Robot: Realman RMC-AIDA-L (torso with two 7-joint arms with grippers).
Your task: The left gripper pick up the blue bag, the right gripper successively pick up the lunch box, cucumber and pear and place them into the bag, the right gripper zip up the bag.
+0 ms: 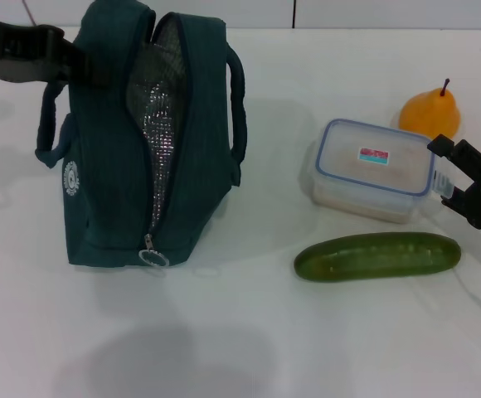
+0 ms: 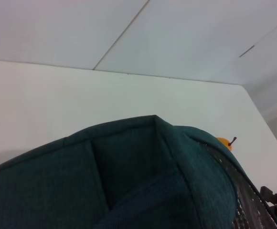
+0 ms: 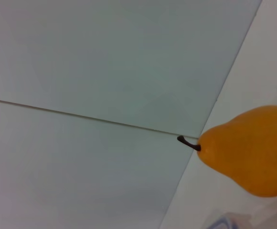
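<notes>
Left gripper (image 1: 87, 66) clamps the blue bag's (image 1: 108, 191) upper rear edge near the table's (image 1: 249, 332) far left; bag upright, unzipped. Right gripper (image 1: 444, 162), jaws parted and empty, touches one lunch box (image 1: 371, 168). One cucumber (image 1: 377, 255) lies just in front, one pear (image 1: 429, 112) behind. White table, pale wall (image 2: 129, 28).

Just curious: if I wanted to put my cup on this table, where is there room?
Free: the white table in front of the bag and cucumber, and the strip between bag and lunch box. Crowded: the right side, where lunch box, cucumber, pear and right gripper sit close together.
</notes>
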